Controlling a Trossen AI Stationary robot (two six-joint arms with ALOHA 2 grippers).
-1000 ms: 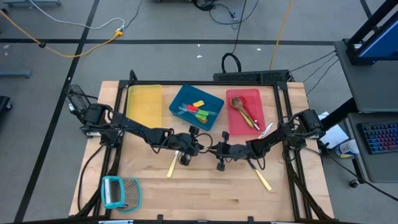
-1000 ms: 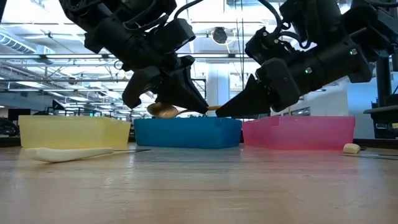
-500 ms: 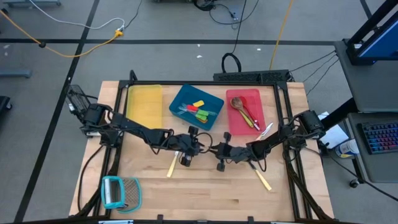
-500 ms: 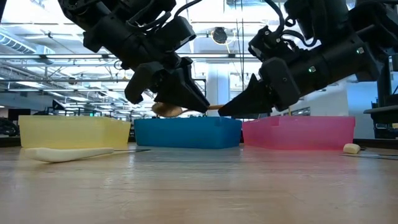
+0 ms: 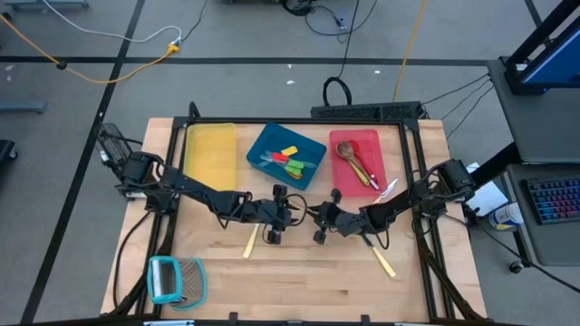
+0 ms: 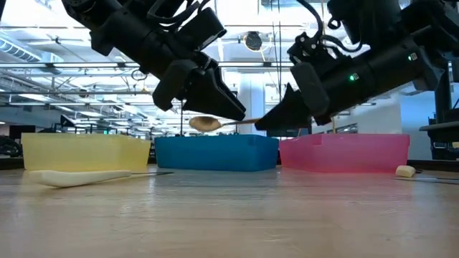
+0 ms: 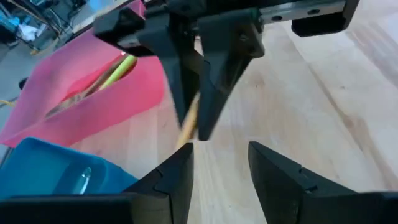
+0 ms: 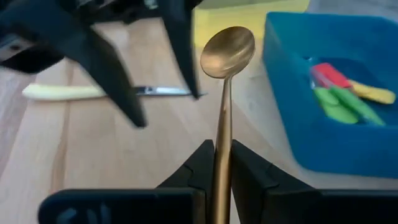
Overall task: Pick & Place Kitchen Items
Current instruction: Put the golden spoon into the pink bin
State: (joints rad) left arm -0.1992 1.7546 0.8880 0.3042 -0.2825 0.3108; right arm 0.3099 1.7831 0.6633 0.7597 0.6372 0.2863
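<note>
While gripped by right end effector, brass spoon level, bowl toward left end effector

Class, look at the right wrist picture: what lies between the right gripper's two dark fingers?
The brass spoon: its slim handle is clamped between the right gripper fingers, bowl pointing away towards the left gripper, whose fingers stand open.

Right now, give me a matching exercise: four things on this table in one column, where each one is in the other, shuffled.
Things:
1. brass spoon
2. teal-framed grater
3. green spatulas
4. wooden spoon

Places:
A. in the red tray
B. clamped in the right gripper
C. in the blue tray
D. on the table's near left corner

Pairs: 1-B, 2-D, 3-C, 4-A
</note>
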